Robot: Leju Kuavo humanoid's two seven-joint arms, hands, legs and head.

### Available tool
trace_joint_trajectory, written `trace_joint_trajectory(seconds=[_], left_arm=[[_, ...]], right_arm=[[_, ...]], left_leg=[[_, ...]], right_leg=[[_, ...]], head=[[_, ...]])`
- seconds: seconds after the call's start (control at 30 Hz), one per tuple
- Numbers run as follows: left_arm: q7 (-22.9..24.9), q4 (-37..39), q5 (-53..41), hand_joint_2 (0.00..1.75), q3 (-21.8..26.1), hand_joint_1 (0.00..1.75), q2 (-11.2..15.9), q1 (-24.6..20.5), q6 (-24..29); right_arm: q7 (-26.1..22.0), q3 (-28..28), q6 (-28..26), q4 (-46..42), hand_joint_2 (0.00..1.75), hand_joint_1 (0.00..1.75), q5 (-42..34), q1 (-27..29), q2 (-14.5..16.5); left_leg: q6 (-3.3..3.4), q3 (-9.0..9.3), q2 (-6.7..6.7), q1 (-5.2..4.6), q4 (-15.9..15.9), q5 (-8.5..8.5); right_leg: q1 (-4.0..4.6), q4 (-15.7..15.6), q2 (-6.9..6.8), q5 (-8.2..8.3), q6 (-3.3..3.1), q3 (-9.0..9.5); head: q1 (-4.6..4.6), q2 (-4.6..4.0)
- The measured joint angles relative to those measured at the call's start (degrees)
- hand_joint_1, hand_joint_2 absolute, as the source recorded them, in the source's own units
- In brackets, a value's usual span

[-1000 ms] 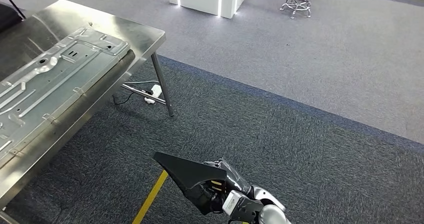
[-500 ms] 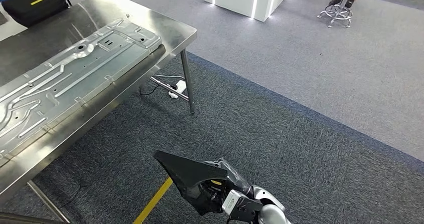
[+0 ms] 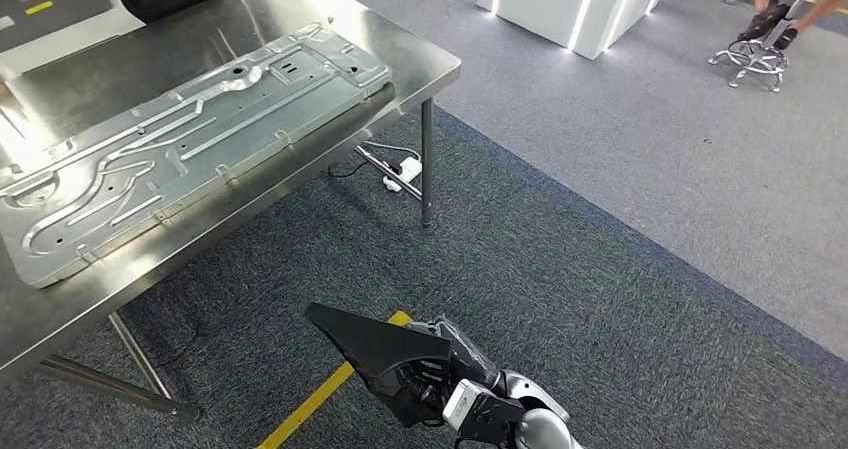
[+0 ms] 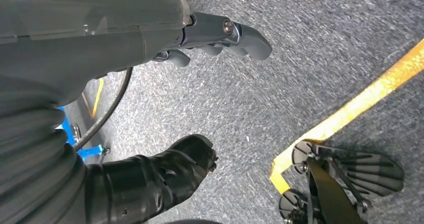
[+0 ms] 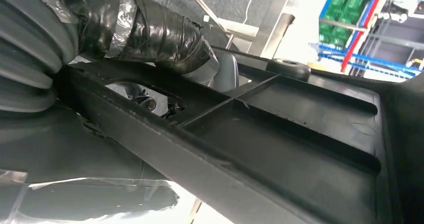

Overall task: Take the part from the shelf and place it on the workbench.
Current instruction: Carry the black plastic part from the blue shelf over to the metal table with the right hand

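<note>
Black plastic part (image 3: pixel 372 346) carried toward the table (image 3: pixel 420 44).
Right hand (image 3: pixel 445 374) grips it; the view has swung tableward; left hand (image 4: pixel 150 44) hangs empty, fingers loosely apart.

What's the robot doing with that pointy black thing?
The robot is carrying a black plastic part in its right hand, held low in front of its body above the carpet and a yellow floor line. The steel workbench stands ahead on its left, with a large stamped metal panel lying on it. The part is not on the workbench yet. Its left hand hangs over the floor with nothing in it, fingers apart.
</note>
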Motion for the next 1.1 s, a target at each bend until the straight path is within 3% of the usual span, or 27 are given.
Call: trace_joint_trajectory(seconds=[0.03, 0.1, 0.17, 0.2, 0.23, 0.27, 0.3, 0.37, 0.43, 0.5, 0.53, 0.6, 0.67, 0.73, 0.77, 0.83, 0.9, 0.93, 1.03, 1.1], left_arm=[[0.0, 0.0, 0.0, 1.75, 0.0, 0.00, 0.0, 0.1, 0.0], [0.0, 0.0, 0.0, 1.75, 0.0, 0.00, 0.0, 0.0, 0.0], [0.0, 0.0, 0.0, 1.75, 0.0, 0.00, 0.0, -0.1, 0.0], [0.0, 0.0, 0.0, 1.75, 0.0, 0.00, 0.0, -0.1, 0.0], [0.0, 0.0, 0.0, 1.75, 0.0, 0.00, 0.0, -0.1, 0.0], [0.0, 0.0, 0.0, 1.75, 0.0, 0.00, 0.0, -0.1, 0.0], [0.0, 0.0, 0.0, 1.75, 0.0, 0.00, 0.0, -0.1, 0.0], [0.0, 0.0, 0.0, 1.75, 0.0, 0.00, 0.0, -0.1, 0.0], [0.1, 0.0, 0.0, 1.75, 0.0, 0.00, 0.0, -0.1, 0.0], [0.1, 0.0, 0.0, 1.75, 0.0, 0.00, -0.1, 0.2, 0.0], [0.2, 0.0, 0.0, 1.75, 0.0, 0.00, -0.1, 0.3, 0.0], [0.2, 0.0, 0.0, 1.75, 0.0, 0.00, -0.1, 0.3, 0.0], [0.2, 0.0, 0.0, 1.75, 0.0, 0.00, -0.2, 0.0, 0.0], [0.2, 0.0, 0.0, 1.75, 0.0, 0.00, -0.2, 0.0, 0.0], [0.2, 0.0, 0.0, 1.75, 0.0, 0.00, -0.2, 0.1, 0.0], [0.2, 0.0, 0.0, 1.75, 0.0, 0.00, -0.2, 0.2, 0.0], [0.2, 0.0, 0.0, 1.75, 0.0, 0.00, -0.2, 0.0, 0.0], [0.2, 0.0, 0.0, 1.75, 0.0, 0.00, -0.2, 0.0, 0.0], [0.2, 0.0, 0.0, 1.75, 0.0, 0.00, -0.2, 0.1, 0.0], [0.2, 0.0, 0.0, 1.75, 0.0, 0.00, -0.2, 0.0, 0.0]], right_arm=[[0.0, 0.0, 0.0, 0.0, 1.75, 1.73, 0.0, 0.0, 0.0], [0.0, 0.0, 0.0, -0.2, 1.75, 1.73, 0.0, 0.0, 0.0], [0.0, 0.0, 0.0, -0.3, 1.75, 1.73, 0.0, 0.1, -0.1], [0.0, 0.0, -0.1, -0.3, 1.75, 1.73, 0.0, 0.2, -0.1], [0.1, 0.0, -0.1, -0.3, 1.75, 1.73, 0.0, 0.3, -0.1], [0.1, 0.0, -0.1, -0.3, 1.75, 1.73, 0.0, 0.4, -0.1], [0.1, 0.0, -0.1, -0.3, 1.75, 1.73, 0.0, 0.4, -0.1], [0.1, 0.0, -0.1, -0.3, 1.75, 1.73, 0.0, 0.3, -0.1], [0.1, 0.0, -0.1, -0.3, 1.75, 1.73, 0.0, 0.3, -0.1], [0.1, 0.0, -0.1, -0.3, 1.75, 1.73, 0.0, 0.3, -0.1], [0.1, 0.0, -0.1, -0.4, 1.75, 1.73, 0.0, 0.2, -0.1], [0.1, 0.0, -0.1, -0.4, 1.75, 1.73, 0.0, 0.2, 0.0], [0.1, 0.0, -0.1, -0.4, 1.75, 1.73, 0.0, 0.2, 0.0], [0.2, 0.0, -0.1, -0.4, 1.75, 1.73, 0.1, 0.2, 0.0], [0.2, 0.0, -0.1, -0.4, 1.75, 1.73, 0.1, 0.3, 0.0], [0.2, 0.0, -0.1, -0.4, 1.75, 1.73, 0.1, 0.2, 0.0], [0.2, 0.0, -0.1, -0.4, 1.75, 1.73, 0.1, 0.2, 0.0], [0.2, 0.0, -0.1, -0.4, 1.75, 1.73, 0.1, 0.2, 0.0], [0.2, 0.0, -0.1, -0.4, 1.75, 1.73, 0.1, 0.1, 0.0], [0.2, 0.0, -0.1, -0.5, 1.75, 1.73, 0.1, 0.0, 0.0]], left_leg=[[0.35, 0.08, -0.57, 0.05, -0.2, 0.15], [1.05, 0.25, -1.63, 0.23, -0.6, 0.47], [1.45, 0.16, -2.75, 0.16, -0.6, 0.57], [1.53, 0.12, -3.43, 0.09, -0.6, 0.58], [1.58, 0.10, -4.20, 0.01, -0.5, 0.56], [1.58, 0.10, -4.99, -0.03, -0.4, 0.54], [1.55, 0.12, -5.76, -0.04, -0.2, 0.51], [1.36, 0.02, -7.21, -0.04, 0.0, 0.44], [0.85, -0.29, -8.39, -0.01, 0.1, 0.51], [0.10, -0.56, -9.43, 0.06, 0.0, 0.70], [-0.20, -0.68, -9.32, 0.10, 0.1, 0.58], [-0.70, -2.03, -7.03, -0.02, 3.0, -1.36], [-1.14, -5.23, -4.10, 0.05, 9.9, -5.08], [-1.56, -7.87, -3.13, 0.34, 15.5, -6.96], [-1.72, -7.73, -2.88, 0.50, 15.4, -6.34], [-1.90, -4.35, -1.51, 0.74, 9.1, -2.89], [-1.52, -0.83, 0.59, 0.54, 2.5, -0.58], [-1.17, -0.12, 1.12, 0.37, 1.0, -0.25], [0.08, -0.20, -0.30, 0.14, 0.4, -0.08], [0.85, -0.04, -1.35, 0.34, 0.1, 0.18]], right_leg=[[-0.12, 0.3, 0.35, -0.38, 0.37, 0.03], [-0.40, 3.6, 2.81, -2.72, 0.90, -1.29], [-0.50, 11.2, 5.45, -6.37, 0.98, -4.91], [-0.50, 14.6, 5.96, -7.48, 0.96, -6.72], [-0.50, 16.5, 6.22, -7.52, 0.89, -7.86], [-0.50, 16.1, 6.37, -6.39, 0.76, -7.98], [-0.51, 13.4, 6.66, -4.30, 0.57, -6.97], [-0.53, 5.6, 8.85, -0.25, 0.10, -3.82], [-0.46, 1.3, 10.37, 1.21, -0.22, -2.15], [-0.38, 0.7, 9.59, 1.28, -0.56, -1.92], [-0.42, 0.4, 9.00, 1.44, -0.85, -1.69], [-0.60, -0.3, 7.57, 1.79, -1.62, -1.20], [-0.40, -0.5, 6.01, 1.81, -2.09, -1.06], [-0.27, -0.4, 4.48, 1.64, -2.16, -1.08], [-0.27, -0.3, 3.75, 1.52, -2.10, -1.07], [-0.30, -0.1, 2.45, 1.16, -1.76, -0.93], [-0.05, 0.3, 1.41, 0.69, -1.17, -0.79], [0.10, 0.4, 0.95, 0.51, -0.87, -0.72], [0.05, 0.5, 0.10, 0.14, 0.07, -0.44], [-0.28, 2.7, 2.31, -1.58, 0.64, -1.23]], head=[[0.01, 0.00], [0.05, 0.00], [0.07, 0.00], [0.07, 0.00], [0.07, 0.00], [0.07, 0.00], [0.07, 0.00], [0.06, 0.00], [0.05, 0.00], [0.05, 0.00], [0.04, 0.00], [-0.05, 0.00], [-0.13, 0.00], [-0.12, 0.00], [-0.12, 0.00], [-0.13, 0.00], [-0.08, 0.00], [-0.04, 0.00], [0.01, 0.00], [0.02, 0.00]])
